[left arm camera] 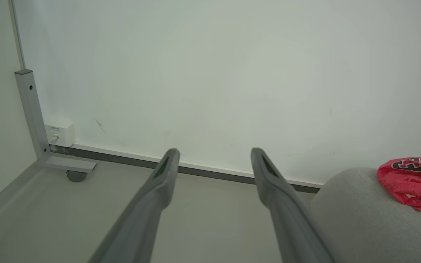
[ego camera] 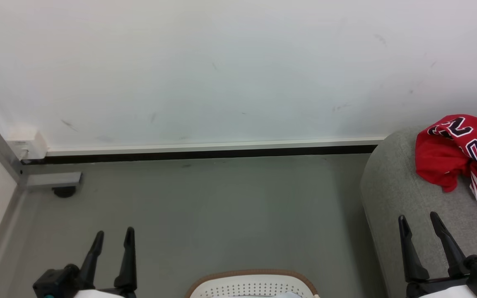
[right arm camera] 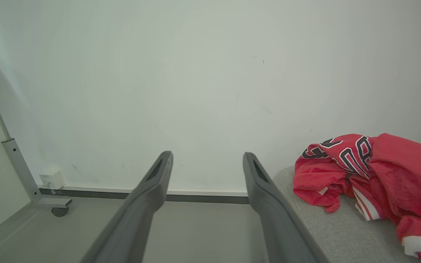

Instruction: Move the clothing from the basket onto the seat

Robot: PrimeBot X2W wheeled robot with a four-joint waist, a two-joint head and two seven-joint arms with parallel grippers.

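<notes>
My left end effector [ego camera: 114, 232] hangs over the grey floor [ego camera: 222, 207], its two fingers parted with nothing between them. My right end effector [ego camera: 418, 217] is spread just as wide and is also empty, above the left edge of the seat [ego camera: 391, 194]. The red clothing [ego camera: 449, 157], with its black-and-white lettering, lies crumpled on the seat toward the far edge by the wall [ego camera: 238, 70]. The basket [ego camera: 251, 274] stands on the floor between my arms, near the seat's left edge.

The left hand [ego camera: 113, 238] sits low at 7 o'clock, the right hand [ego camera: 418, 223] at 5 o'clock. Both are spread wide and empty, dark fingers [ego camera: 127, 256] pointing to 12 o'clock.
</notes>
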